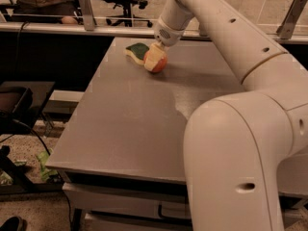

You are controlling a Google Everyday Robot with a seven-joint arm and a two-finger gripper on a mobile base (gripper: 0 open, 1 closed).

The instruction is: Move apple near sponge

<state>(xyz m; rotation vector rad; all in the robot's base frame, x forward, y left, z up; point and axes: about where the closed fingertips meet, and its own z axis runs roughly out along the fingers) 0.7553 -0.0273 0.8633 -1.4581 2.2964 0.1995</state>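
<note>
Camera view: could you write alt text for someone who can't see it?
A white robot arm reaches across a grey table, its gripper at the far end with jaws opening at an apple, right beside a green-topped sponge.

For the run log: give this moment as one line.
gripper: opening at apple, far side of table | apple: beside sponge, contact unclear

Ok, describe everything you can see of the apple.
The apple is round, red-orange and smooth-skinned. Only its right side shows; the rest is hidden behind the pale fingers of the gripper, which is letting go of it from above. It sits low at the far side of the grey table, just right of the sponge; whether they touch is unclear.
</note>
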